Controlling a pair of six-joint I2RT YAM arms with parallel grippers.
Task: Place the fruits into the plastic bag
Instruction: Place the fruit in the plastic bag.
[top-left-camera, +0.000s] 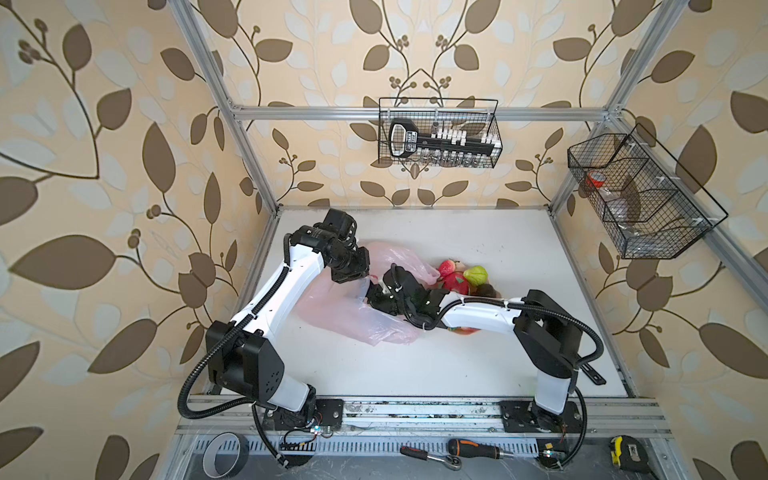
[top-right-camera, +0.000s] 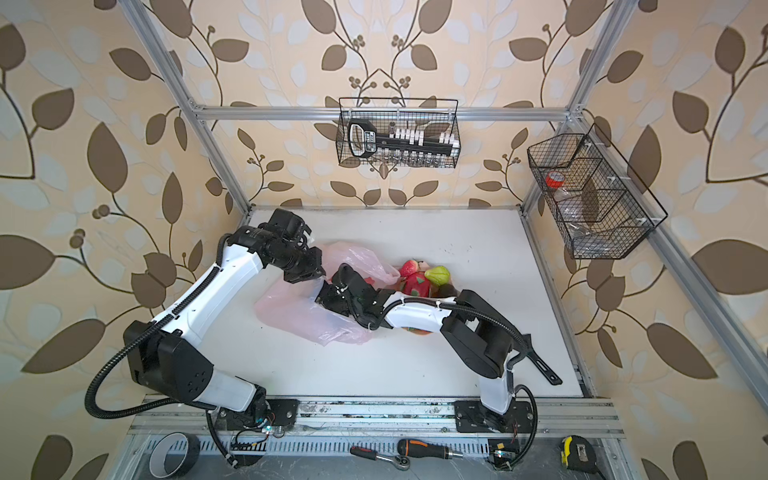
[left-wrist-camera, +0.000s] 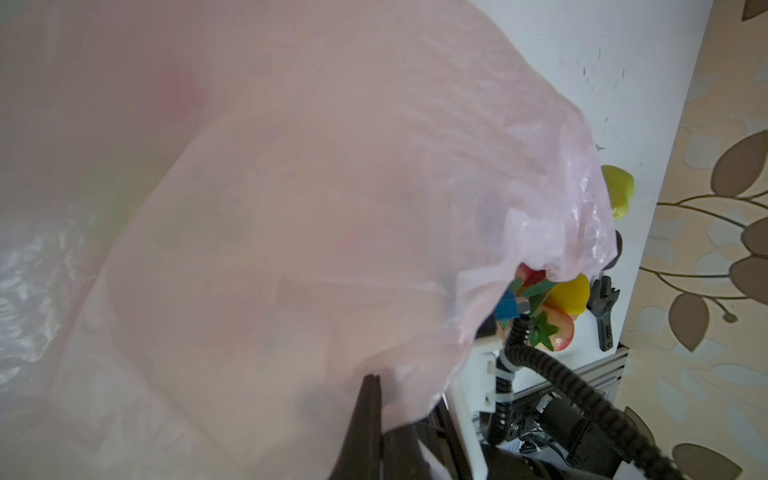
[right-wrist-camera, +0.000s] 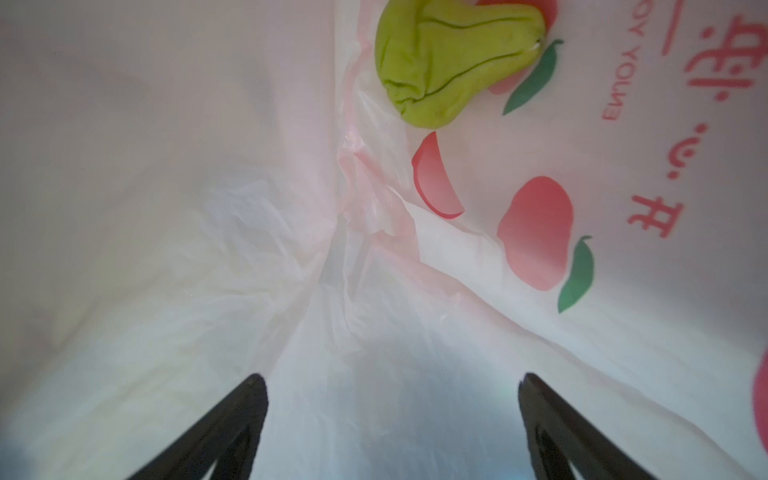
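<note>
Backing the right gripper straight out of the bag looks best, jaws wide and empty, without snagging film; a green pear lies inside. Left gripper is clamped on the bag rim, probably lifting the mouth. Other fruits pile toward the table's right edge, partly hidden by the arm.

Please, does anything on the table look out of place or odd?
Yes: a black flat part lies on the table beside the right arm's base, away from the fruits and the bag; it looks stray.
</note>
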